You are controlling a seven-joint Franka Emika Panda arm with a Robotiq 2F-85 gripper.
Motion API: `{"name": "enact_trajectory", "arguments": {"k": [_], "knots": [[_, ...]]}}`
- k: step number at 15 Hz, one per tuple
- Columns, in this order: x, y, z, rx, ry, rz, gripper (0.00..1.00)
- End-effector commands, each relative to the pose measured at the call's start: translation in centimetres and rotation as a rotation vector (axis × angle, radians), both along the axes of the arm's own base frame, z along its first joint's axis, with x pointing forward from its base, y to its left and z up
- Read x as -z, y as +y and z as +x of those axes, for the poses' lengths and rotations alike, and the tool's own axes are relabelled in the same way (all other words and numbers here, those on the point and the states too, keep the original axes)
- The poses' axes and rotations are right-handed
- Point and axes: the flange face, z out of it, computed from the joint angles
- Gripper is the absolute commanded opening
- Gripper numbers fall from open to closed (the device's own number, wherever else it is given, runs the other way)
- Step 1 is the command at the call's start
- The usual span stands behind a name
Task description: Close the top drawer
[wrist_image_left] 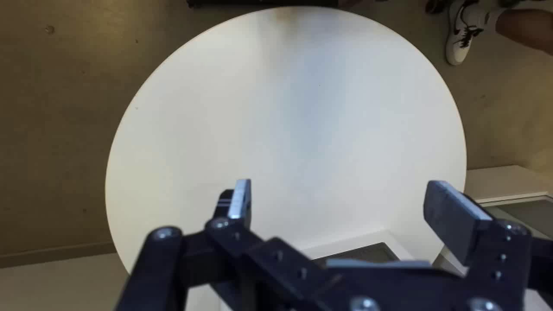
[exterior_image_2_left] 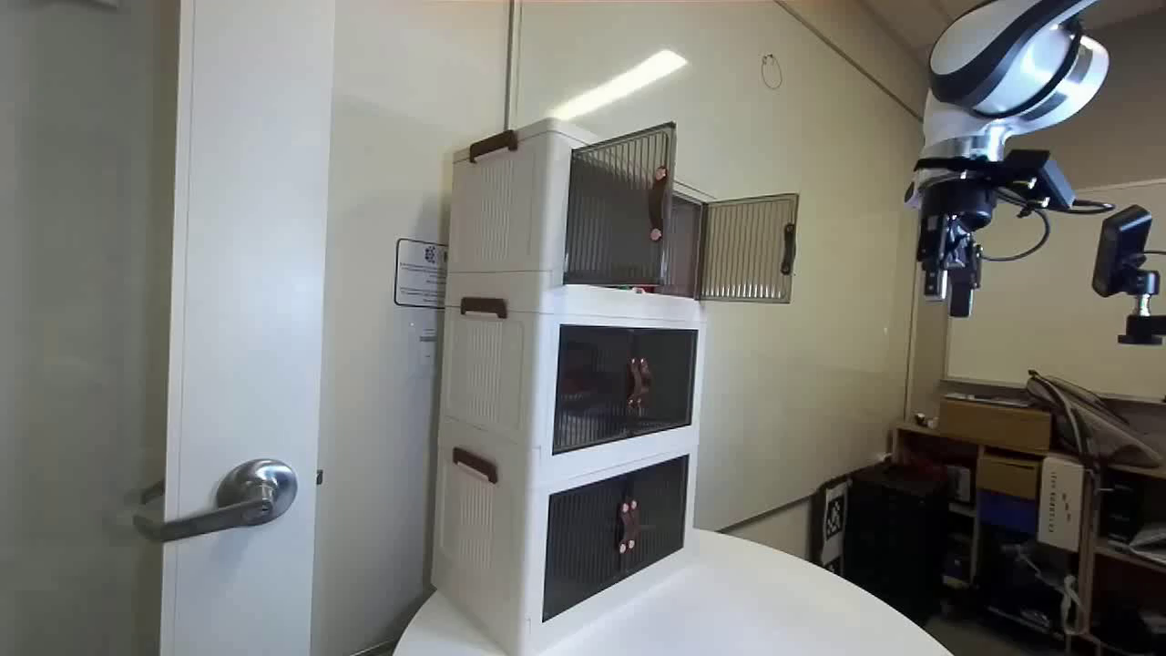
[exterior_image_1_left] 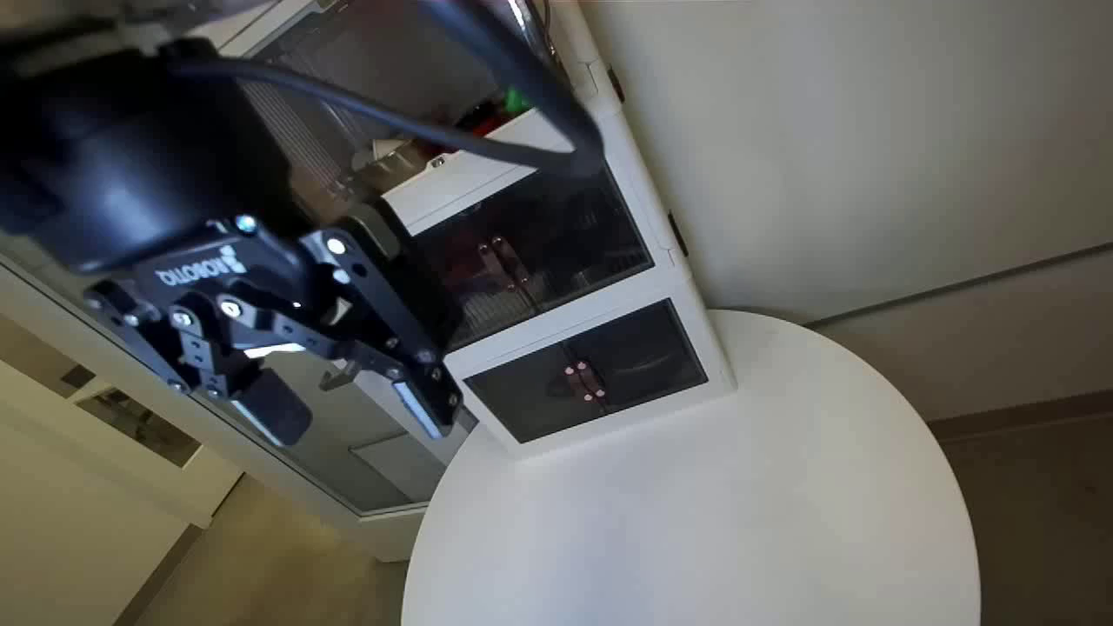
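The top drawer is the uppermost white unit of a stack. Its two clear, grey-ribbed doors stand swung open: the left door and the right door, each with a brown handle. Red and green clutter shows inside it in an exterior view, partly covered by the arm and cable. My gripper points down, to the right of the open doors and apart from them. It is open and empty, as the exterior view and the wrist view show. The top drawer cannot be made out in the wrist view.
Below are the middle unit and bottom unit, their dark doors shut. The stack stands on a round white table against a wall. A black camera on a stand is beside the arm. A person's shoe shows beyond the table.
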Motion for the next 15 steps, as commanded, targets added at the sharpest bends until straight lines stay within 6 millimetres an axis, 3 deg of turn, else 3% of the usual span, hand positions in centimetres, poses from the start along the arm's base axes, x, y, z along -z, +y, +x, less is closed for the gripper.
{"name": "enact_trajectory", "arguments": {"k": [1,9,15], "knots": [[0.0,0.0,0.0,0.0,0.001,0.0,1.0],[-0.4,0.3,-0.1,-0.026,-0.007,-0.01,1.0],[0.0,1.4,3.6,-0.136,-0.063,0.038,1.0]]}}
